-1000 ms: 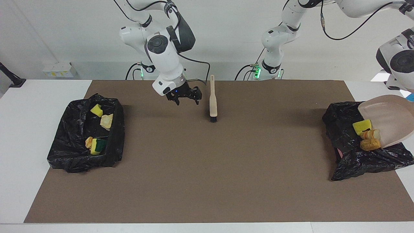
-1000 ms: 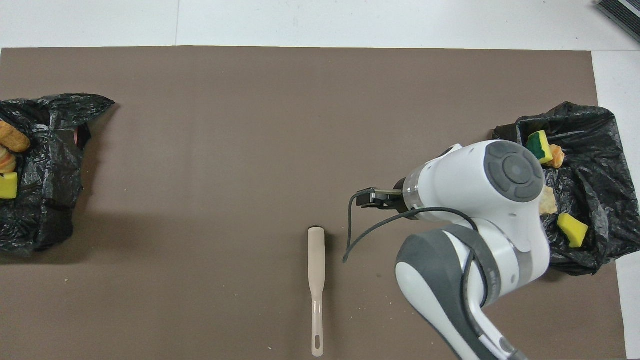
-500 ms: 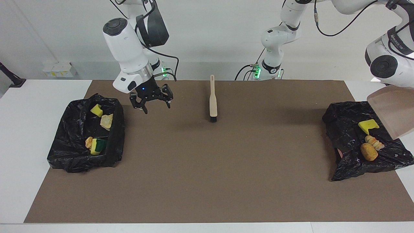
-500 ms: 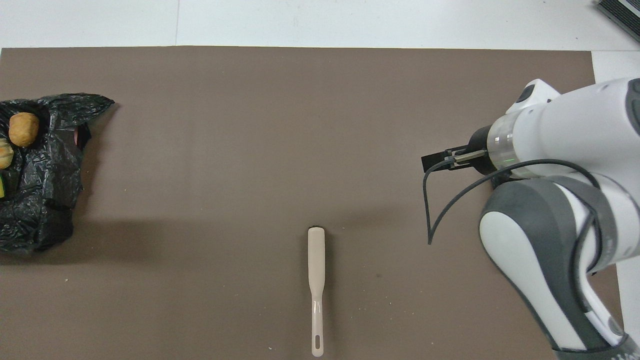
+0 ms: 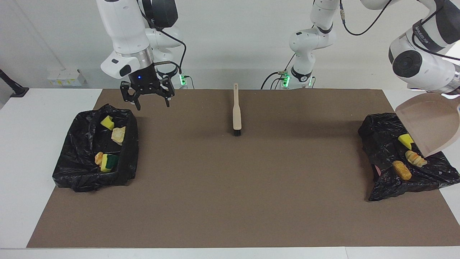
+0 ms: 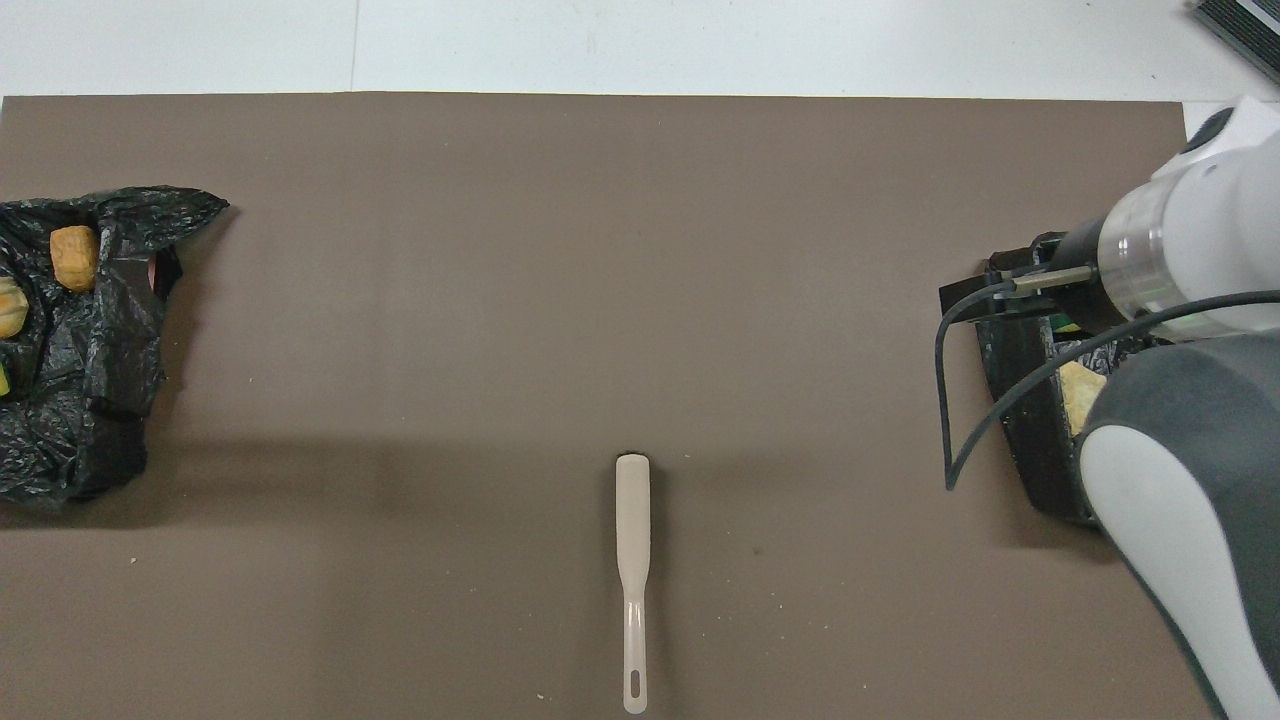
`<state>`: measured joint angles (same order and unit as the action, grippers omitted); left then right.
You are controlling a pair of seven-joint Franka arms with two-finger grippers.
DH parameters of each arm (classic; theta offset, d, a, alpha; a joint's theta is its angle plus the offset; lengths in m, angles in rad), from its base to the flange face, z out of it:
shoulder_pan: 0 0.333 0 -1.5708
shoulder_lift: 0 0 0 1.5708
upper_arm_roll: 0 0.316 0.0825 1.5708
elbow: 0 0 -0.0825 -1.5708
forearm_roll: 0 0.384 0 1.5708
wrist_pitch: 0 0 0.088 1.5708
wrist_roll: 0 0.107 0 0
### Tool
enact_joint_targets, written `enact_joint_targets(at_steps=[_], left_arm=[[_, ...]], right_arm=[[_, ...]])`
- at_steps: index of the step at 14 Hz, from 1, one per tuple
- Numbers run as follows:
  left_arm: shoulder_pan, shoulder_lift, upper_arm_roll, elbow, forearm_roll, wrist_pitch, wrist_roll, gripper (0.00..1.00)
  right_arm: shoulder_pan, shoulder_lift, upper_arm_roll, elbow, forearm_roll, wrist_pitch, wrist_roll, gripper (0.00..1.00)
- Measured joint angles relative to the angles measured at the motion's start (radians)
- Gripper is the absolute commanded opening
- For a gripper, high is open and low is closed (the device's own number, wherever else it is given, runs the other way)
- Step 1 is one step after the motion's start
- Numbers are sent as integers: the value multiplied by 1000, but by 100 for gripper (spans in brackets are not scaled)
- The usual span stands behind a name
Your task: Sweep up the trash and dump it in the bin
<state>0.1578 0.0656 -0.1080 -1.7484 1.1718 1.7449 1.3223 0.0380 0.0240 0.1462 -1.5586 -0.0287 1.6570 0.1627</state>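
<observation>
Right gripper [image 5: 150, 96] up in the air with fingers spread wide and nothing between them, hanging over the mat's edge just beside the black-lined bin [image 5: 96, 151] at the right arm's end of the table. In that bin: a yellow sponge chunk [image 5: 107, 122], a pale bread-like lump [image 5: 118, 134], a small tan piece [image 5: 98, 157] and a yellow-and-green sponge [image 5: 108, 162] — all resting inside on the liner.

At the left arm's end, a beige dustpan [image 5: 429, 124] tipped steeply over a second black bin bag [image 5: 384, 158], mouth pointing down toward it. Left gripper out of frame past the picture's edge, closed tight; presumably on the pan's handle, though that contact cannot be seen. On the bag below the pan: a yellow sponge piece [image 5: 405, 140], partly hidden by the pan's lip, a striped tan lump [image 5: 415, 158] and a golden bread-like lump [image 5: 401, 170].

Beige brush [image 5: 236, 109] lying flat on the brown mat [image 5: 230, 187] — midway between the two bins, handle toward the robots, dark bristles away from them, touched by neither arm.
</observation>
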Motion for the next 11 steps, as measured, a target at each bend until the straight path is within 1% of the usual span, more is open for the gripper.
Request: enact_joint_targets(at_steps=[1, 3, 5, 8, 11], left_arm=[[-28, -2, -2, 0, -41, -18, -19, 0], [-74, -5, -3, 1, -108, -55, -72, 0], [-114, -7, -6, 1, -199, -108, -188, 0], [-150, -11, -7, 1, -383, -191, -398, 0], [-159, -18, -10, 1, -569, -256, -566, 0]], right_arm=[[-2, 0, 0, 15, -1, -33, 47, 100], [-5, 1, 0, 33, -3, -84, 80, 100], [-6, 1, -1, 43, -3, -103, 91, 100], [-5, -2, 0, 43, -3, -130, 107, 100], [-5, -5, 0, 40, -3, -135, 119, 100]])
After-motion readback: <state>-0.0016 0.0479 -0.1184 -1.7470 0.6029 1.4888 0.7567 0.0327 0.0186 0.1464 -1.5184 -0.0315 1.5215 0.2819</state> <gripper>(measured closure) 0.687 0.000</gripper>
